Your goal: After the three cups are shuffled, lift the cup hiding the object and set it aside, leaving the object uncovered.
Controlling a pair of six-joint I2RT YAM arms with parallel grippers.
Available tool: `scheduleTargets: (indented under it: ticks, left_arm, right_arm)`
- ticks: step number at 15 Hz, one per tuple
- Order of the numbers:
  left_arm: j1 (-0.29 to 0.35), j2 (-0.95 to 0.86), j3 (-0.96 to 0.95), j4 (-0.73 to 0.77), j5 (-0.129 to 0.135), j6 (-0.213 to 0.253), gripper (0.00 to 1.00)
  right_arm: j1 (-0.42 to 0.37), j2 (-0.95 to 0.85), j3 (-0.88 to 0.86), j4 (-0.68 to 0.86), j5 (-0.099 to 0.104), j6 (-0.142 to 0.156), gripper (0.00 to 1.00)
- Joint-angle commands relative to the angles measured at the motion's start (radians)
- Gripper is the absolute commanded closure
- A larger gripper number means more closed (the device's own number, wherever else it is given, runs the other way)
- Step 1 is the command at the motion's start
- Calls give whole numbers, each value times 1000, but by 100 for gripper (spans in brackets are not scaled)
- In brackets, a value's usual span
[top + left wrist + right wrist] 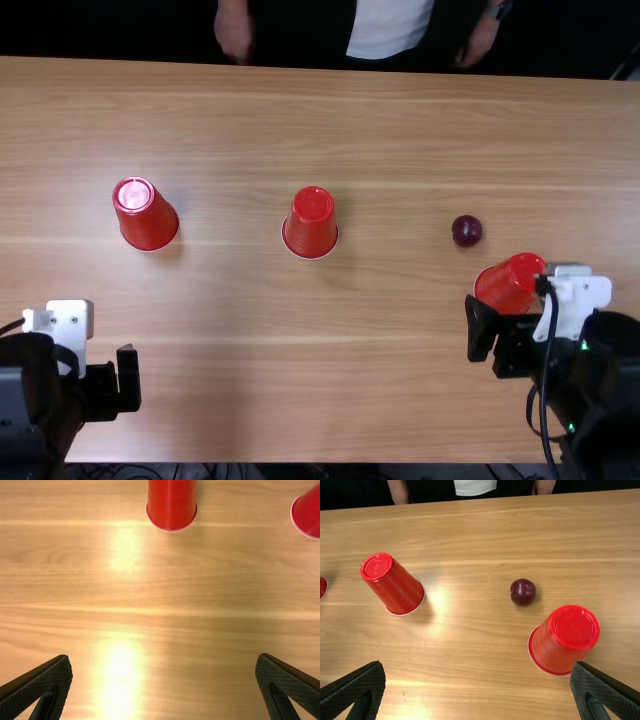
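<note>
On your left wrist camera, the left gripper (161, 659) has its jaws spread wide, with only the light brown wooden table (160, 605) between them. Well ahead of the jaws, about on their centre line, the left red plastic cup (171, 502) stands upside down. The middle red plastic cup (307, 512), also upside down, sits about as far ahead but off toward one finger's side.

On your right wrist camera, the right gripper (477, 664) is open just as wide and grips nothing. The right red plastic cup (565, 640) stands mouth-down just ahead of one of its fingers (607, 695); you cannot tell whether they touch. The small dark purple ball (523, 591) lies uncovered on the table, farther ahead of the jaws than that cup and a little apart from it. The middle cup stands ahead on the other finger's side.

From above, you see the ball between the middle and right cups, nearer the right one, and the left cup well ahead of the left jaws.
</note>
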Motion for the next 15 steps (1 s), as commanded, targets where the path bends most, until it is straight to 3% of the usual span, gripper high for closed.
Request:
scheduleTargets:
  ticks: [1, 5, 9, 11, 13, 15]
  left_arm:
    - [5, -51, -59, 22, 4, -10, 0]
    - [10, -341, -299, 116, -7, -22, 0]
    - [11, -565, -439, 182, -16, -37, 0]
    - [54, -703, -508, 249, -27, -57, 0]
    - [99, -749, -559, 258, -12, -56, 0]
    - [104, -749, -566, 260, -9, -56, 0]
  right_arm:
    - [-2, -91, -65, 0, 12, 37, 0]
    - [-14, -357, -266, 11, 16, 37, 0]
    - [-75, -628, -410, 22, 18, 22, 0]
    - [-94, -773, -490, 16, 18, 18, 0]
    - [-98, -803, -510, 1, 18, 18, 0]
    - [-112, -803, -509, 11, 18, 20, 0]
